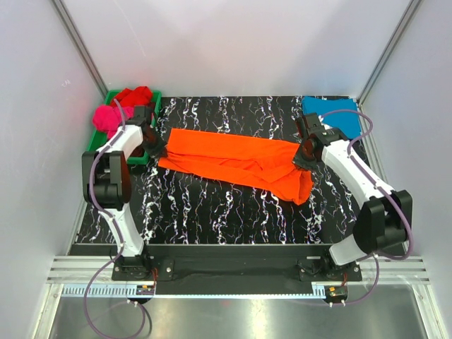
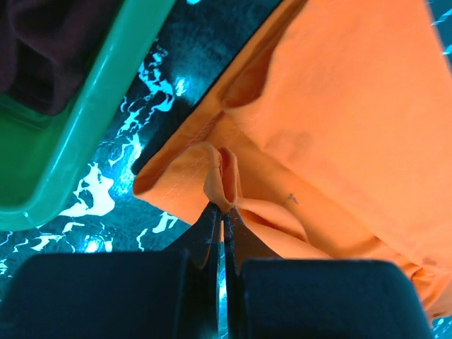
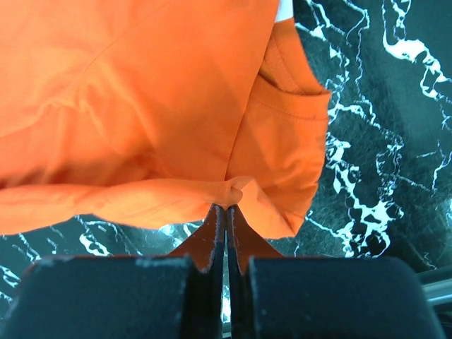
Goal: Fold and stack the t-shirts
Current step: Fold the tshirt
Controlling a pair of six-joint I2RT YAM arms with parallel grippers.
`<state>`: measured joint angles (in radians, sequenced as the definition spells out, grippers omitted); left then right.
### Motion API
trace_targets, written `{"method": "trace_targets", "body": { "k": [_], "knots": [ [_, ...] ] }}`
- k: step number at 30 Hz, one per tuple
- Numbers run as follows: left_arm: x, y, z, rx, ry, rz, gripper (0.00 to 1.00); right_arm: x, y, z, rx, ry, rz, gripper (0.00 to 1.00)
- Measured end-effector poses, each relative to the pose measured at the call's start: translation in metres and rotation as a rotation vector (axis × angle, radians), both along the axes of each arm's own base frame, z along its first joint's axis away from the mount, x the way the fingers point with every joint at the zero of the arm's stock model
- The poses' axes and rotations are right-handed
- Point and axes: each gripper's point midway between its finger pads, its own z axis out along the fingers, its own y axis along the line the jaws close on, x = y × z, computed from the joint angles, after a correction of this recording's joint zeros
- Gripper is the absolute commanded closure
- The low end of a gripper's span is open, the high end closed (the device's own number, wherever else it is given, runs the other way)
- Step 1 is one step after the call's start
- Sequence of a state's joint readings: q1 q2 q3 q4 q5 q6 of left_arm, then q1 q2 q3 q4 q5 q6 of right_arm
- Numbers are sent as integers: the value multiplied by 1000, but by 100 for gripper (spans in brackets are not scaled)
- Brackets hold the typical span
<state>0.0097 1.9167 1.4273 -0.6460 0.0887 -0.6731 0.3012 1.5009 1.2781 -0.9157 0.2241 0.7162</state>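
Observation:
A bright orange t-shirt lies stretched across the black marbled table between both arms. At its left end my left gripper is shut on a pinched fold of the orange t-shirt, the cloth bunching at the fingertips. My right gripper is shut on the far right edge of the orange t-shirt, near the sleeve. A magenta-pink t-shirt and a red t-shirt sit crumpled in the green tray. A teal-blue t-shirt lies flat at the back right.
The green tray's rim stands close beside my left gripper. White walls and metal posts enclose the table on three sides. The arms' bases sit on a rail at the near edge.

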Motion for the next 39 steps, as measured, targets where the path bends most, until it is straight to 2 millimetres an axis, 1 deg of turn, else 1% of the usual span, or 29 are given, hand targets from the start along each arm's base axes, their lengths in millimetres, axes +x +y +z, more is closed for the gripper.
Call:
{"method": "trace_targets", "body": {
  "k": [2,7,11,16,23,26,29,34,39],
  "knots": [
    [-1,1,-6,7,26,6,100,4,-4,-4,-4,16,0,100],
    [-1,5,-13,23,44,16,100,15,-12,-9,-15,32,3,100],
    [-1,6,-10,31,49,20,100,19,-14,-9,-12,38,19,100],
    [7,5,-6,30,38,22,100,25,-18,-10,-19,44,24,100],
    [10,5,-13,35,58,26,100,45,-20,-10,-25,44,52,100],
    [10,5,-20,35,75,29,100,52,-21,-16,-30,58,63,100],
    [9,6,-25,37,85,32,100,56,-23,-27,-34,87,69,100],
    [15,6,-23,36,77,41,100,62,-31,-42,-46,125,71,100],
    [23,6,-16,34,59,45,100,70,-36,-44,-48,126,78,100]
  ]
}}
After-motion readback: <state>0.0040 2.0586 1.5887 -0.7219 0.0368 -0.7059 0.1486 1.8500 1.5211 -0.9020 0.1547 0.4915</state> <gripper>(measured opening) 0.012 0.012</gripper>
